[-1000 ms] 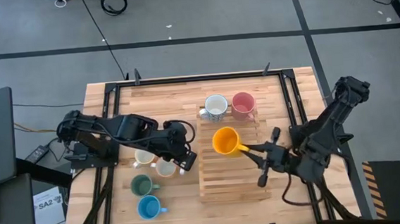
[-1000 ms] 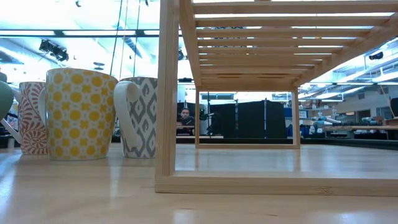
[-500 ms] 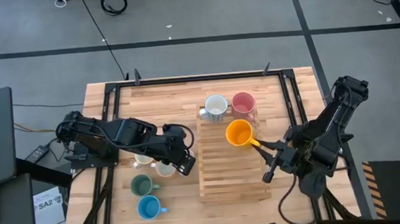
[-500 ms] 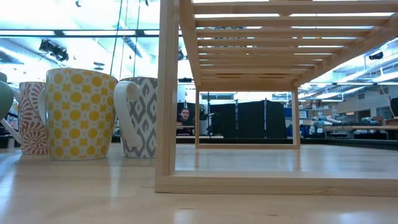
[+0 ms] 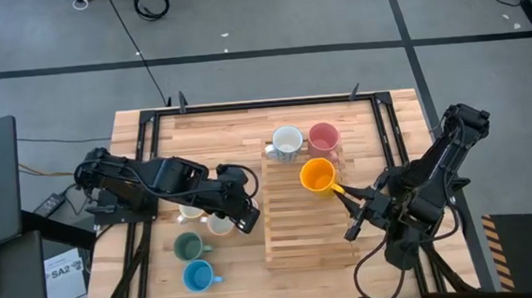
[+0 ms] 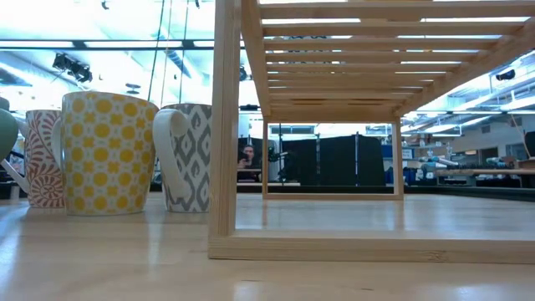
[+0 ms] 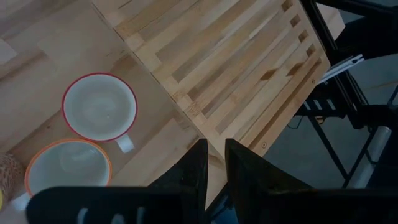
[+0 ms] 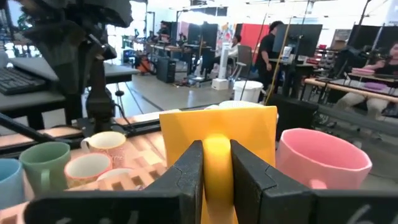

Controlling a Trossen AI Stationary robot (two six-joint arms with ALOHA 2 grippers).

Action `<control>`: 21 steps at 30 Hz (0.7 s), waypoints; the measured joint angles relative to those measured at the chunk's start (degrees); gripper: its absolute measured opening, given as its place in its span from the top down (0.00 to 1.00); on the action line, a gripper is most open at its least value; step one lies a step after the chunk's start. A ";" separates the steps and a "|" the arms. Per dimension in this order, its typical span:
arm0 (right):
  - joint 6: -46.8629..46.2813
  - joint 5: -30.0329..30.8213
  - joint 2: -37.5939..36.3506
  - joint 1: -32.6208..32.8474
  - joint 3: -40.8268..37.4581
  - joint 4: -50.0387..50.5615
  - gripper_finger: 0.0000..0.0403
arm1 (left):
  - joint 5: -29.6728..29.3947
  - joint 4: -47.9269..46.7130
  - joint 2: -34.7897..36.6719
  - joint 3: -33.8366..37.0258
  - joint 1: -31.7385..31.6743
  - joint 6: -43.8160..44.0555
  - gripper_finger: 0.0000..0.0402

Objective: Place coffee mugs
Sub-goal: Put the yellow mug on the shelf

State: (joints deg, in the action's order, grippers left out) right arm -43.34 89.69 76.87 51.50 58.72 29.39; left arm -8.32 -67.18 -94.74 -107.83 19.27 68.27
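On the wooden table [image 5: 218,134] we see a slatted rack [image 5: 309,230]. Our right pincer [image 5: 340,191] is clamped on the handle of the orange mug [image 5: 318,175], holding it over the rack just beside the pink mug [image 5: 322,137] and a white mug [image 5: 287,141]. The left pincer [image 5: 249,221], fingers slightly apart, hovers at the rack's edge above the cream mugs [image 5: 219,225], with the green mug [image 5: 189,245] and blue mug [image 5: 198,277] nearby.

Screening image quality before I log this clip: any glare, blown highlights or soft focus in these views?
Low view: the ceiling lights behind the patterned mugs and wooden rack are blown out, and the table shows a sheen. Right wrist view: the orange mug in the right gripper looks soft, the room behind bright. Left wrist view: the left gripper is dark and blurred. High view: evenly lit.
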 joint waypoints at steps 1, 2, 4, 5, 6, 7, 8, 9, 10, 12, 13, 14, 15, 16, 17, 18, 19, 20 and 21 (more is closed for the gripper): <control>0.13 0.26 -0.07 -0.27 0.00 0.28 0.84 | 0.00 0.03 0.00 0.00 0.00 -0.02 0.85; 0.45 0.28 -0.22 -0.44 0.00 0.85 0.84 | -0.02 0.07 0.00 0.02 0.00 -0.02 0.85; 0.69 0.26 -0.49 -0.76 0.00 1.74 0.84 | -0.04 0.07 0.00 0.02 0.00 -0.07 0.85; 0.44 0.30 -0.54 -0.98 0.00 1.91 0.84 | -0.04 0.09 0.00 0.02 0.00 -0.07 0.85; -0.29 0.30 -0.45 -1.05 0.00 2.46 0.84 | -0.04 0.09 0.00 0.02 0.00 -0.07 0.85; -1.11 0.29 -0.21 -1.09 0.00 3.22 0.84 | -0.02 0.09 0.00 0.02 0.00 -0.11 0.85; -2.21 0.25 0.01 -1.11 0.00 4.30 0.84 | -0.03 0.10 0.00 0.02 0.00 -0.33 0.85; -3.65 0.24 0.18 -1.10 0.00 5.41 0.84 | -0.03 0.10 0.00 0.02 0.00 -0.59 0.85; -5.26 0.26 0.38 -1.07 0.00 6.49 0.84 | -0.03 0.09 0.00 0.02 0.00 -0.74 0.85; -8.43 0.26 0.91 -1.07 0.00 8.76 0.84 | -0.04 0.10 0.00 0.02 0.00 -0.74 0.85; -9.83 0.24 1.29 -1.09 -0.06 9.61 0.84 | -0.03 0.09 0.00 0.02 0.00 -0.74 0.85; -10.75 0.26 1.57 -1.09 -0.41 9.77 0.84 | -0.02 0.09 0.00 0.02 0.00 -0.74 0.85; -10.98 0.24 1.73 -1.09 -0.82 9.79 0.84 | -0.02 0.09 0.00 0.02 0.00 -0.74 0.85; -11.06 0.22 1.77 -1.07 -1.36 9.61 0.84 | -0.02 0.09 0.00 0.02 0.00 -0.74 0.85; -11.31 0.24 1.78 -1.07 -1.97 9.07 0.84 | -0.03 0.09 0.00 0.02 0.00 -0.72 0.85; -12.08 0.24 1.77 -1.07 -2.65 8.64 0.84 | -0.02 0.09 0.00 0.02 0.00 -0.70 0.85; -13.07 0.24 1.76 -1.08 -3.29 8.66 0.84 | -0.02 0.09 0.00 0.02 0.00 -0.68 0.85; -13.89 0.22 1.76 -1.09 -3.92 8.79 0.84 | -0.02 0.09 0.00 0.02 0.00 -0.64 0.85; -14.56 0.18 1.77 -1.09 -4.44 8.81 0.84 | -0.02 0.09 0.00 0.02 0.00 -0.63 0.85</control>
State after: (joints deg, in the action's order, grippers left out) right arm -57.90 89.87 78.65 50.41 54.28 38.20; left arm -8.34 -67.09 -94.74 -107.81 19.27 67.64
